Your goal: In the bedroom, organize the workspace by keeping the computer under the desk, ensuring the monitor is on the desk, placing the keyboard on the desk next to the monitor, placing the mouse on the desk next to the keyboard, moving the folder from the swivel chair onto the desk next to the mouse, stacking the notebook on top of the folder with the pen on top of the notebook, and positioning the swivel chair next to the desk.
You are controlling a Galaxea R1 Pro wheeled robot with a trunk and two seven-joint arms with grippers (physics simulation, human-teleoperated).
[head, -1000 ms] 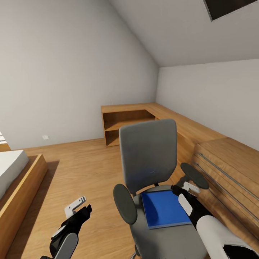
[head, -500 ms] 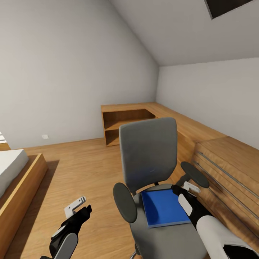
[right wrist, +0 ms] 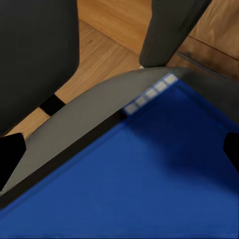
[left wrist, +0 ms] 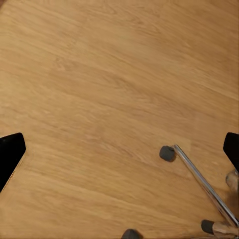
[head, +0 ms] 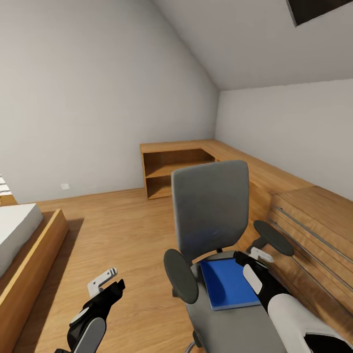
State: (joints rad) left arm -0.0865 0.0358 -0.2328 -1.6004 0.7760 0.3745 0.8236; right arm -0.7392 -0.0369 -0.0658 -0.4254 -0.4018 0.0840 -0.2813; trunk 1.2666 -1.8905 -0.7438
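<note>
Chair (head: 211,206) in front of robot, back facing away, on the wood floor (head: 122,230), near the low wooden chest (head: 314,225) with bar handles on the right. Folder (head: 228,284) lies flat on the seat, between the armrests. Right end effector (head: 260,255) sits over the folder's far right corner, by the right armrest; right wrist view has the fingers spread wide, folder (right wrist: 149,184) just below, nothing gripped. Left end effector (head: 105,280) hangs over bare floor left of the chair, spread, empty; its wrist view catches the chrome chair leg (left wrist: 201,181) and casters. Bed (head: 19,245) at far left, open wooden shelf (head: 171,171) against the back wall.
</note>
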